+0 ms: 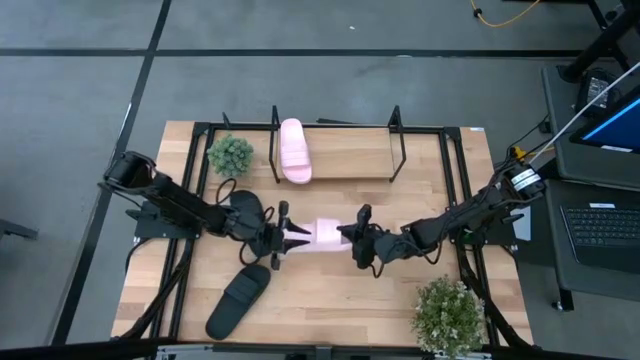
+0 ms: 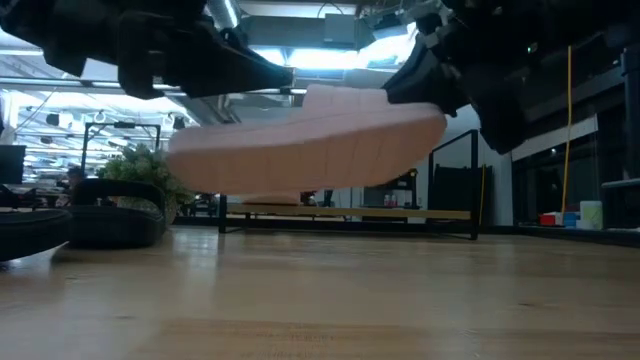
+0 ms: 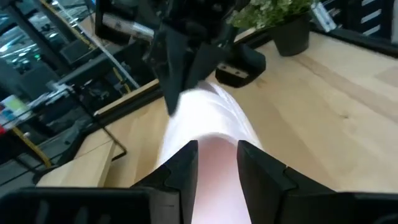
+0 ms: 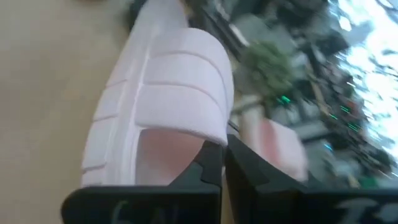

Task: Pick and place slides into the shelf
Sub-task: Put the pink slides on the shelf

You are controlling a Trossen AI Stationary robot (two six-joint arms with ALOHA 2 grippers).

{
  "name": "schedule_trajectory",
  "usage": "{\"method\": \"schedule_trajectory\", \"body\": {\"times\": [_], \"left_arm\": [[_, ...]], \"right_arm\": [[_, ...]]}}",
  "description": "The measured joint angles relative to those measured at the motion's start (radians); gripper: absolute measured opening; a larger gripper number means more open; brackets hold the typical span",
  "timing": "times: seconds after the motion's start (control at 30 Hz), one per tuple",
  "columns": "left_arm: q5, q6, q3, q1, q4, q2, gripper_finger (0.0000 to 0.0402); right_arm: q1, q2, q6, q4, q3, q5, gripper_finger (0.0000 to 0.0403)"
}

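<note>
One pale pink slide (image 1: 322, 237) hangs in the air above the table's middle, between my two grippers; the low view shows it clear of the wood (image 2: 310, 145). My left gripper (image 1: 285, 238) is part open at its left end, my right gripper (image 1: 356, 240) shut on its right end. A second pink slide (image 1: 293, 150) lies on the shelf's board (image 1: 350, 160). One black slide (image 1: 245, 210) lies under the left arm. Another black slide (image 1: 238, 300) rests near the near edge. My left gripper comes level from the table's left and holds its two fingers apart at the pink slide's left end (image 3: 214, 134). The slide is lifted clear and runs on toward the other gripper. My right gripper comes level from the table's right. Its nearly closed fingers (image 4: 208, 165) pinch the edge of the ribbed strap (image 4: 208, 134) at the slide's right end, which is off the table.
A small potted plant (image 1: 230, 153) stands by the shelf's left end, and a bigger one (image 1: 447, 315) at the near right corner. The shelf's black wire frame (image 1: 397, 140) rises along the far side. Bare wood shows between the black slide and the big plant.
</note>
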Motion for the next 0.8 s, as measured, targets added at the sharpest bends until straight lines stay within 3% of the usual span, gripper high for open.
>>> {"method": "schedule_trajectory", "body": {"times": [0.23,0.57,0.8], "left_arm": [[-0.110,0.000,0.000,-0.064,-0.116,-0.093,0.0089],[-0.160,-0.002,-0.002,-0.111,-0.219,-0.164,0.0051],[-0.219,-0.027,-0.002,-0.107,-0.294,-0.164,0.0011]], "right_arm": [[-0.001,-0.071,-0.004,-0.064,-0.001,0.263,0.0006],[-0.019,-0.138,-0.015,-0.052,0.002,0.608,0.0006],[-0.087,-0.138,-0.124,-0.058,0.082,0.653,0.0006]]}}
